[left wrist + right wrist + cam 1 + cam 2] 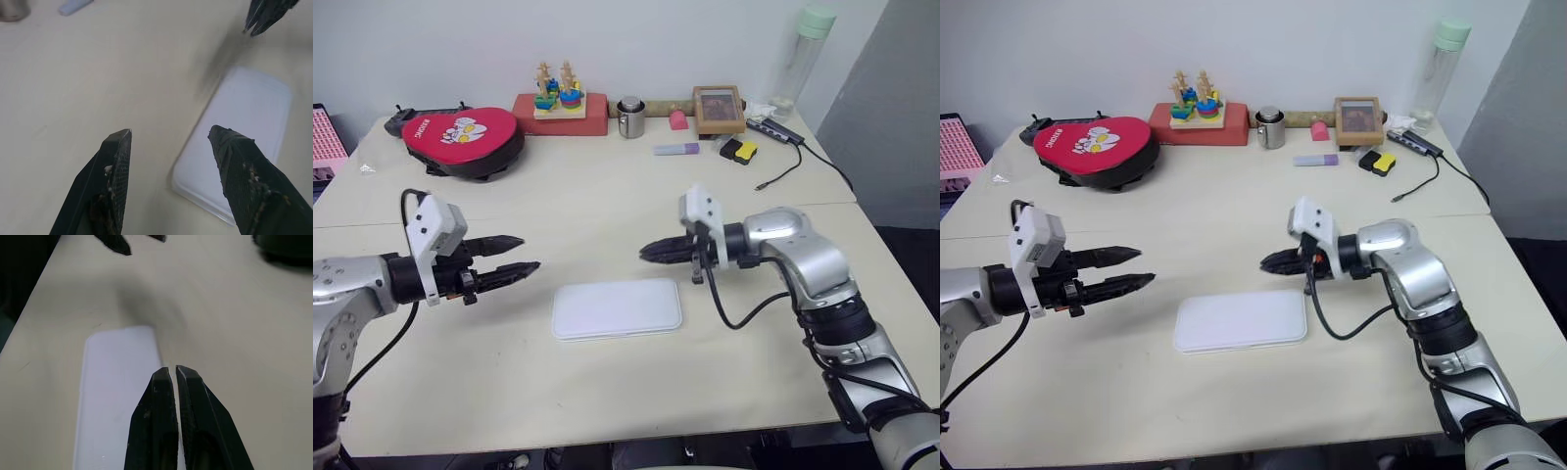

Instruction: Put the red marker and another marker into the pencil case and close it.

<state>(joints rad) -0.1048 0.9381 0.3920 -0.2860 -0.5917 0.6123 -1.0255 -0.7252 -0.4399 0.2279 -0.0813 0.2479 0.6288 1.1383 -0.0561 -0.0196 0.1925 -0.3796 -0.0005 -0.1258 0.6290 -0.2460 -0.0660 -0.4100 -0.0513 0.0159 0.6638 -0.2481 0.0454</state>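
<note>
On the near half of the table (607, 411), the pencil case (618, 307) lies flat with its lid down; its contents cannot be seen. No red marker or pink highlighter lies loose on the table, so both are judged to be inside and the closing step is judged complete or nearly so.

The left gripper (514, 257) hangs above the table to the left of the case, apart from it, fingers parted and empty. The right gripper (651, 253) hangs just above the far right part of the case, fingers pressed together on nothing.

Next move, as a judgement: confirm that the lid is fully seated; if not, press down on it with the closed fingertips. Otherwise withdraw both arms.

At the far edge stand a red pouch (462, 140) and a metal cup (629, 117); what they hold cannot be told.
</note>
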